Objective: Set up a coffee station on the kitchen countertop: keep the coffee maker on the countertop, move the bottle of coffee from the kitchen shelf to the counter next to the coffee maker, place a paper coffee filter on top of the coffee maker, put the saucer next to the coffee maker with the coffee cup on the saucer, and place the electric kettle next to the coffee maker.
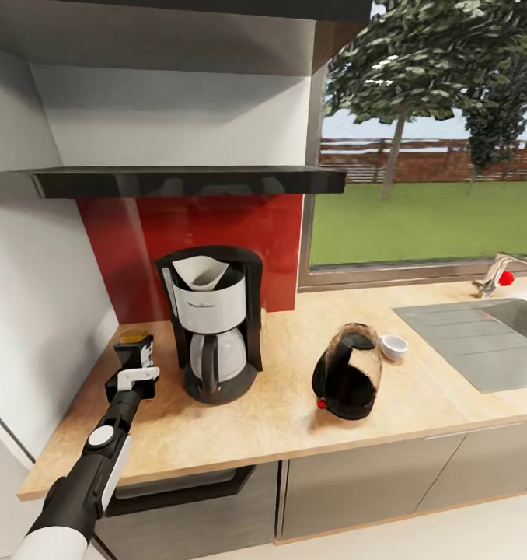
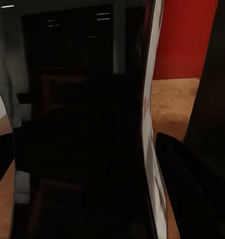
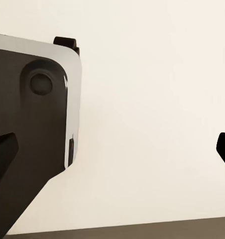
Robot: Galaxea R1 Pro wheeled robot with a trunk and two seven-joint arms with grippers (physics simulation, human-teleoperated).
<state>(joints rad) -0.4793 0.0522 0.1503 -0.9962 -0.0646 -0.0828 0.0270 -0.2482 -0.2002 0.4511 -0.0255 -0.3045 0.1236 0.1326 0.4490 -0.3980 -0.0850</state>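
the left gripper (image 1: 137,356) held the bottle of coffee (image 1: 134,339) tight between its jaws, setting it beside the coffee maker (image 1: 214,320).

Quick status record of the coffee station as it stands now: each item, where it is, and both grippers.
coffee maker: upright on countertop, against red backsplash
filter: in top of coffee maker
bottle: left of coffee maker, on counter, at left gripper
left gripper: around the bottle; grip not confirmable
kettle: right of coffee maker, upright
cup: behind kettle, near sink
saucer: not discernible
shelf: nothing seen on it
right gripper: open, facing pale surface
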